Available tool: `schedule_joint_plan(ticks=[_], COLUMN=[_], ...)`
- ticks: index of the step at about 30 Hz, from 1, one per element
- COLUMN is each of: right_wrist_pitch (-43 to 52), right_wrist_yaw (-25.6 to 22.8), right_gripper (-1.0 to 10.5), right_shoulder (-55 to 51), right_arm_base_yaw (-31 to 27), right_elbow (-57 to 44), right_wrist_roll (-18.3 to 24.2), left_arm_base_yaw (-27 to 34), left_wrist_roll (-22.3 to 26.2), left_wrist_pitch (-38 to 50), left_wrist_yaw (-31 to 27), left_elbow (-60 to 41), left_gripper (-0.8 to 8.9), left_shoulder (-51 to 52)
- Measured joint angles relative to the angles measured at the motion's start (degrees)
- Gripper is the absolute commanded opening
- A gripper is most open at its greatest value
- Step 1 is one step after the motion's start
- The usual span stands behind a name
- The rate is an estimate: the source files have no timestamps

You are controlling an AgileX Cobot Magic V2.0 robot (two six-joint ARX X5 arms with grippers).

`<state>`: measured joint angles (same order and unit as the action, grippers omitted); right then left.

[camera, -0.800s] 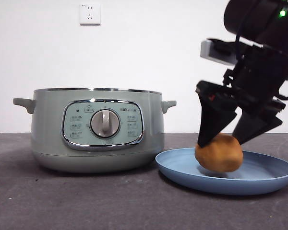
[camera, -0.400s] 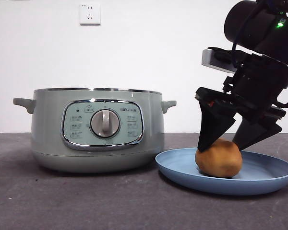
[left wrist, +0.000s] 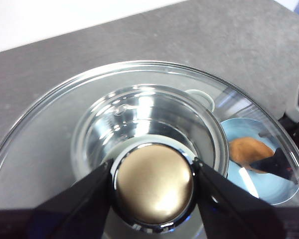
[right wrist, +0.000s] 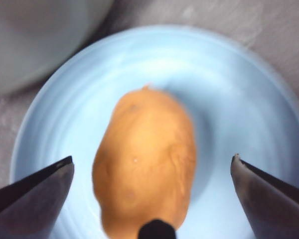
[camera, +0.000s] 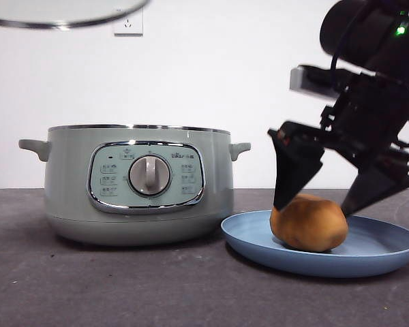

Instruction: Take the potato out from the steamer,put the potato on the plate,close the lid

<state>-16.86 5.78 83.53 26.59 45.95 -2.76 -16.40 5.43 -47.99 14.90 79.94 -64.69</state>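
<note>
The orange-brown potato (camera: 309, 223) lies on the light-blue plate (camera: 375, 253), also in the right wrist view (right wrist: 145, 162) on the plate (right wrist: 229, 89). My right gripper (camera: 344, 201) is open, its jaws apart on either side of the potato, not touching it. The sage-green steamer (camera: 136, 182) stands left of the plate, uncovered. My left gripper (left wrist: 152, 184) is shut on the lid's knob (left wrist: 153, 183) and holds the glass lid (left wrist: 50, 144) high above the steamer; the lid's rim (camera: 61, 17) shows at the front view's top left.
A white wall socket (camera: 128, 26) is on the wall behind. The dark grey table (camera: 123, 286) runs across the front. The steamer's bowl (left wrist: 139, 119) shows through the lid.
The right gripper has opened and let go of the potato, which now rests on the plate. The lid has come into the front view at the top left.
</note>
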Motion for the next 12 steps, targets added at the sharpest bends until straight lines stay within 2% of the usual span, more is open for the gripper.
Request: schedule_joint_plan(ticks=[12], right_wrist_pitch=[-3.2], right_wrist_yaw=[-0.1], right_gripper=[6.0], right_shoulder=[-20.2], right_arm_base_yaw=[0.0], right_elbow=[0.1], right_wrist_roll=[-1.2], left_arm_base_yaw=[-5.3], left_wrist_roll=[1.6], left_wrist_pitch=[12.2], left_wrist_yaw=[-0.4], left_elbow=[0.0], left_gripper=[-0.09], left_shoulder=[-14.0])
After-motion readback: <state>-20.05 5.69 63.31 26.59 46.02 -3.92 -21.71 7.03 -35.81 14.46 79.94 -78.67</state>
